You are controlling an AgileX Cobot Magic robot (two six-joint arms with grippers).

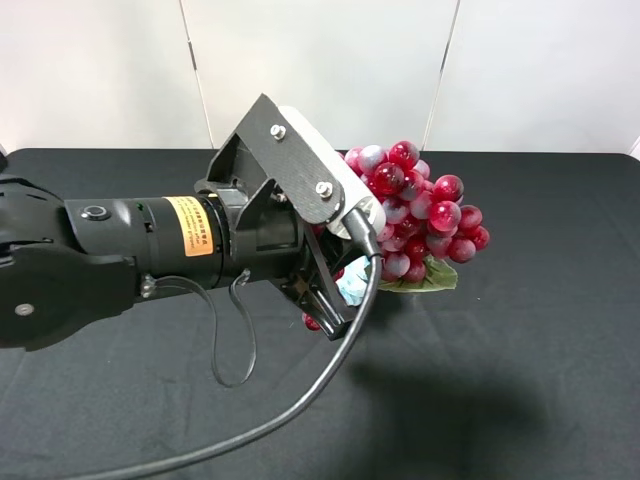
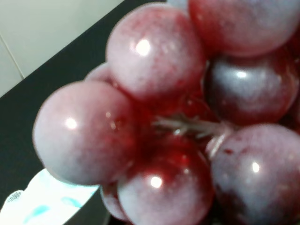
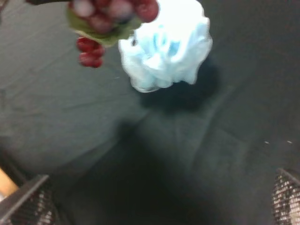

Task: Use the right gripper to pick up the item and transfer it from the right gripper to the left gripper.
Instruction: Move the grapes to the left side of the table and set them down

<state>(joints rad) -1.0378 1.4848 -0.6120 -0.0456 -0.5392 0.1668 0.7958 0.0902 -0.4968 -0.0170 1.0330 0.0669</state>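
The item, a bunch of glossy dark-red and pinkish grapes [image 1: 420,215] with a green leaf [image 1: 425,280], hangs in the air above the black table. My left gripper [image 1: 325,300], on the arm with the orange label [image 1: 190,225], is shut on one end of it. The grapes fill the left wrist view [image 2: 178,117], where the fingers are hidden. My right gripper [image 3: 157,201] is open and empty. Only its fingertips [image 3: 28,204] show at the corners of the right wrist view. The grapes [image 3: 108,11] are a short way from it. It is out of the exterior high view.
A fluffy pale-blue and white mesh puff [image 3: 166,47] lies on the black tablecloth [image 1: 520,380] below the grapes. It peeks out behind the left gripper in the exterior view [image 1: 352,287]. A black cable [image 1: 300,400] loops from the left arm. White walls stand behind the table.
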